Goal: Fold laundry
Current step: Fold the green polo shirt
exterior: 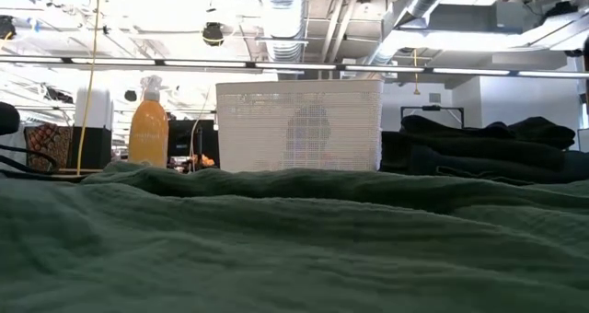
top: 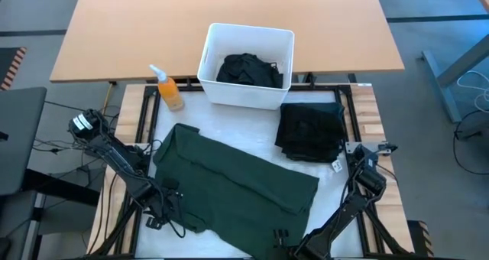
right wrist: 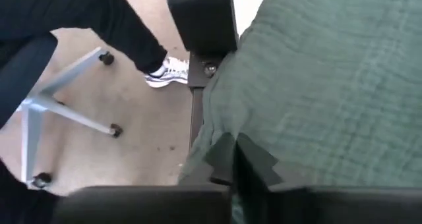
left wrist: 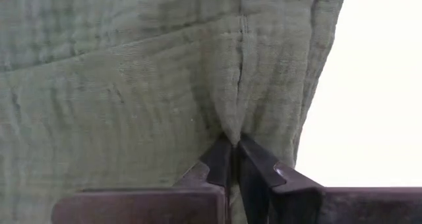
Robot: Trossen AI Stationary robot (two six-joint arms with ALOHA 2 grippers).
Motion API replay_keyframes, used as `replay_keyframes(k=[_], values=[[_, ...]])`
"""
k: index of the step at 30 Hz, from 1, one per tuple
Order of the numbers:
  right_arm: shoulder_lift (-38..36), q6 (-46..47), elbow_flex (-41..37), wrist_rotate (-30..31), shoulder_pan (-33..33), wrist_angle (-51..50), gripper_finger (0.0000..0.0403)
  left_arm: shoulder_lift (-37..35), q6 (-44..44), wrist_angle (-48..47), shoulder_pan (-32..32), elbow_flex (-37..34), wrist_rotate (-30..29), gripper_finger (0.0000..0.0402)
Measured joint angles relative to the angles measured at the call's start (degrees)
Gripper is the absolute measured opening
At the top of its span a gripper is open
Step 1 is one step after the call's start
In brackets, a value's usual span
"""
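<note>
A dark green garment [top: 237, 183] lies spread slantwise on the white table top and fills the foreground of the low view [exterior: 276, 249]. My left gripper [top: 174, 206] stands at the garment's near left edge, pointing down, shut on the cloth [left wrist: 232, 151]. At the garment's near right edge, close to the table's front, my right gripper [top: 281, 237] is shut on it too [right wrist: 232, 148]. A folded black stack [top: 309, 130] rests at the right. More black laundry [top: 248, 69] lies in the white bin [top: 221, 38]. My left gripper pinches a raised ridge of the green cloth [left wrist: 231, 128] between its two fingers, close to the garment's edge. The fingers come from above, pointing down. Around the pinch the garment lies on the table. My right gripper pinches the green garment's edge [right wrist: 221, 135] between its two fingers, slanting down from the table's near right. The cloth bunches at the fingertips; one layer or several, I cannot tell. The rest of the garment lies on the table.
An orange spray bottle [top: 168, 88] stands left of the bin, at the far left of the white surface. Wooden slats [top: 374, 115] border the surface on both sides. Beyond the front edge a person's leg and shoe [right wrist: 165, 71] and a chair base [right wrist: 66, 112] show.
</note>
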Motion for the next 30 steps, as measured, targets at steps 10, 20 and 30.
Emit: replay_keyframes(k=[10,20,30], values=[[-8.6,0.5,-0.2,0.2,-0.3,-5.3,0.0014,-4.9,3.7,-20.5,2.4,12.2,-12.6,0.0],[-17.8,13.9,-0.2,6.1,-0.5,-27.5,0.0013,-7.5,8.8,-35.0,11.1,21.7,-28.7,0.0],[-19.8,18.8,-0.2,7.2,-5.6,-48.3,0.0013,-7.2,19.2,-35.0,27.0,19.9,-36.8,0.0]])
